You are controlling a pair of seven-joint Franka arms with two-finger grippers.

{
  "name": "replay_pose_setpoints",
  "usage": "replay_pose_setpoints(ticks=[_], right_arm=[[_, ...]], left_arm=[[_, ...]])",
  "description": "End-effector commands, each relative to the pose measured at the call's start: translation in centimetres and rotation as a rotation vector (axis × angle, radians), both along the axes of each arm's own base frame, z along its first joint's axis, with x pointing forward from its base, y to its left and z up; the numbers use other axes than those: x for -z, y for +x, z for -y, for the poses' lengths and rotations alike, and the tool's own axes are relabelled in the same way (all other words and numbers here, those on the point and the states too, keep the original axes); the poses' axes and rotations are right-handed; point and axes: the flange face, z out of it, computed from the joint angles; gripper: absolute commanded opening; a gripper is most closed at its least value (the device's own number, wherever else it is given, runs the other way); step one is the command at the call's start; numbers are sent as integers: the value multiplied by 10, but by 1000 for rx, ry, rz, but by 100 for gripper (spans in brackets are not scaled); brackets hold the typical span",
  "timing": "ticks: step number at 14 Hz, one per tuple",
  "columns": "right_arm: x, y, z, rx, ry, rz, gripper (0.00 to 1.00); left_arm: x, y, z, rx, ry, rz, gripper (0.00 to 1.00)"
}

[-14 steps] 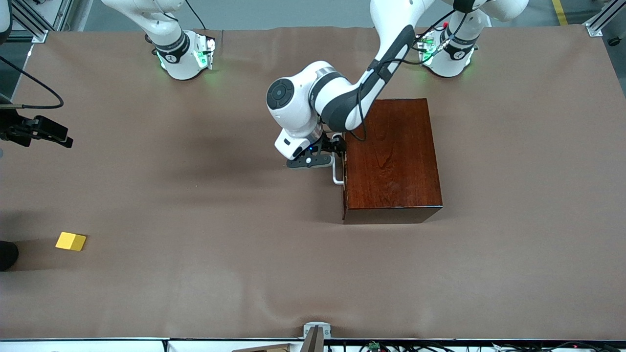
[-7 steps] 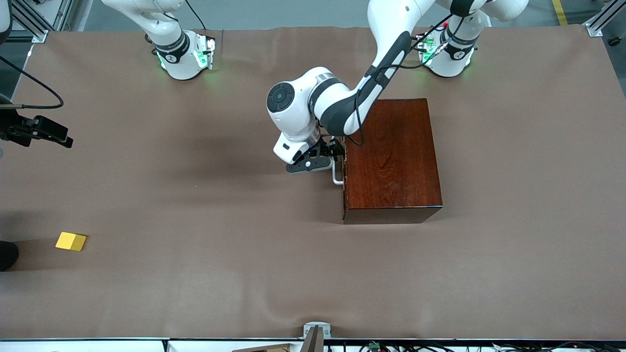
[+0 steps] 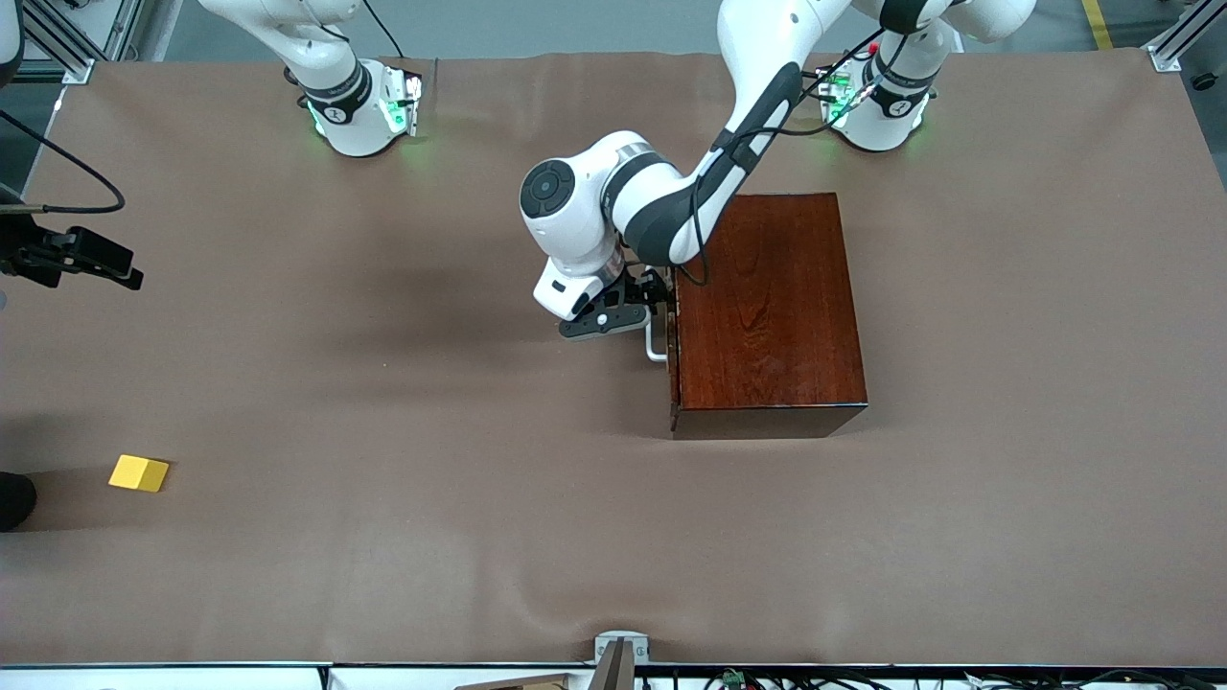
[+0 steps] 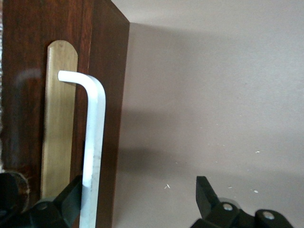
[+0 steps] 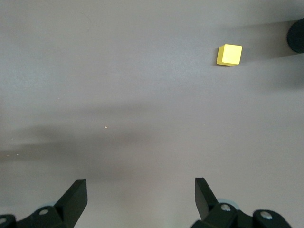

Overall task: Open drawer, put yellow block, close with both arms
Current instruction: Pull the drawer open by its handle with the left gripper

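Front view shows the left arm reaching from its base down to the drawer (image 3: 674, 350), which faces the right arm's end of the table on a glossy dark wooden box (image 3: 767, 307). The left gripper (image 3: 644, 305) sits at the white handle (image 3: 655, 341); in the left wrist view its fingers (image 4: 71, 199) are spread apart, one on each side of the bar (image 4: 92, 152), not clamped on it. The drawer front stands just slightly out from the box. The yellow block (image 3: 139, 473) lies on the brown table (image 3: 383, 537), well apart from the box, toward the right arm's end and nearer the front camera. The right gripper (image 5: 137, 199) waits, open, above bare table, with the block (image 5: 229, 54) ahead of it.
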Motion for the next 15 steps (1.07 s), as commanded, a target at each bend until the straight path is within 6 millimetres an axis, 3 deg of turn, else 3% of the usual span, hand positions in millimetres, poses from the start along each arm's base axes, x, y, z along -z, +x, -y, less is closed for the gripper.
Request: replay_pose_setpoints(ticks=[1, 15], right_arm=[[-4, -2, 2, -6, -10, 0, 100], [-3, -1, 2, -4, -10, -1, 100]], left_arm=[[-4, -7, 24, -25, -85, 6, 100], [-22, -5, 60, 42, -396, 47, 100]])
